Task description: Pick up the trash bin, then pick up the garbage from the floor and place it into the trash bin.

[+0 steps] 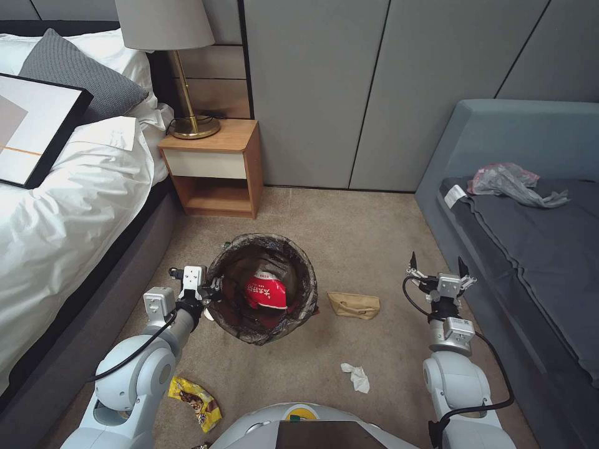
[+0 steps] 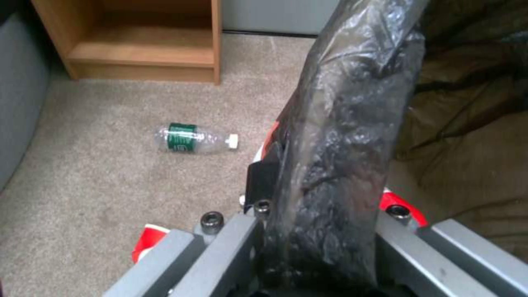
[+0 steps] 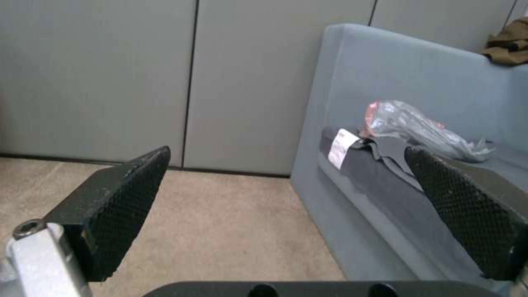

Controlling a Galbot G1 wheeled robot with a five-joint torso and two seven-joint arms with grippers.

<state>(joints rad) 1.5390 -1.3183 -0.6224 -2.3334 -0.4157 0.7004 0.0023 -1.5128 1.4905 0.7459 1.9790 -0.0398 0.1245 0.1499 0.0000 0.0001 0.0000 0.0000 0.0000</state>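
Bin w/ dark bag liner (image 1: 262, 288) hangs off carpet, rim pinched by left gripper (image 1: 209, 293). Right gripper (image 1: 438, 268), jaws spread & empty, hovers nearest flat tan paper bag (image 1: 354, 305), lying crosswise toward bin, between the two.

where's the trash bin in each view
head view: trash bin at centre, left hand clamped on its rim.
left wrist view: its bag-lined rim runs up the middle, in that hand.
right wrist view: open right hand faces the sofa and wall instead.
shared landmark: the nightstand, in head and left wrist views.
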